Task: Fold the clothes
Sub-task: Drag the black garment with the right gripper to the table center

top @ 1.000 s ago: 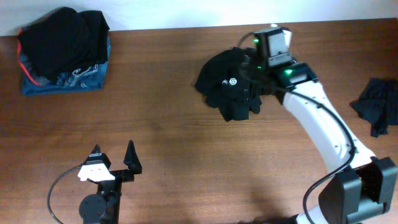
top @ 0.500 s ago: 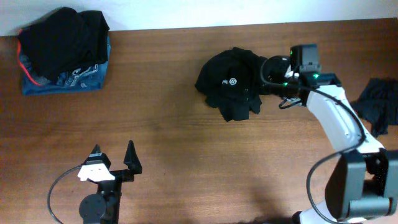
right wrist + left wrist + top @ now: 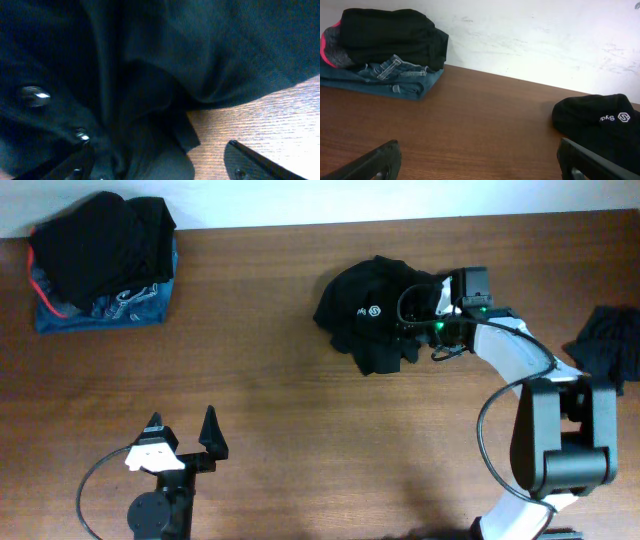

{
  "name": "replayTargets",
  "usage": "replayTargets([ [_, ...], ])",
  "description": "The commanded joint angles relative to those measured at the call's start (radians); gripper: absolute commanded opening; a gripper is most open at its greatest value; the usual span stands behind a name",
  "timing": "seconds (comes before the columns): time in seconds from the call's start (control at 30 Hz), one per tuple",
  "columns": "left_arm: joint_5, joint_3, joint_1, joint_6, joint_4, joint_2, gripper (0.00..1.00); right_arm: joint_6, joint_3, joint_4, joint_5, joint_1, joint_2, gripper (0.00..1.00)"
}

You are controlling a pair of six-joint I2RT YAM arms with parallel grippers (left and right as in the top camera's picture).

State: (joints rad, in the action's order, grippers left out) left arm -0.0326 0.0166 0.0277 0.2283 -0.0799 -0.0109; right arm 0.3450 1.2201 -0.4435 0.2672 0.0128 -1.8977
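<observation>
right hand (image 3: 418, 315) deeper into t-shirt (image 3: 360, 300)

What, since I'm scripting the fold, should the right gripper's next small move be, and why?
Probably lower a little and close the right gripper on the fabric edge: its jaws stand open over the right side of the black T-shirt, which lies crumpled on the table and needs spreading flat first.
</observation>
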Motion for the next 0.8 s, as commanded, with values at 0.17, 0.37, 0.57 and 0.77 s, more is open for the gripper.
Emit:
replayTargets([
  [0.17, 0.003, -0.007, 0.004, -0.010, 0.000, 0.005, 0.99, -0.054, -0.006, 0.019, 0.037, 0.005, -0.059, 0.91],
  [0.37, 0.003, -0.007, 0.004, -0.010, 0.000, 0.005, 0.99, -0.054, -0.006, 0.035, 0.101, 0.005, -0.076, 0.82],
  [0.57, 0.003, -0.007, 0.004, -0.010, 0.000, 0.005, 0.99, -0.053, -0.006, 0.059, 0.170, 0.005, -0.101, 0.33],
  [0.77, 0.003, -0.007, 0.004, -0.010, 0.000, 0.005, 0.99, -0.053, -0.004, 0.037, 0.170, 0.005, -0.082, 0.04],
])
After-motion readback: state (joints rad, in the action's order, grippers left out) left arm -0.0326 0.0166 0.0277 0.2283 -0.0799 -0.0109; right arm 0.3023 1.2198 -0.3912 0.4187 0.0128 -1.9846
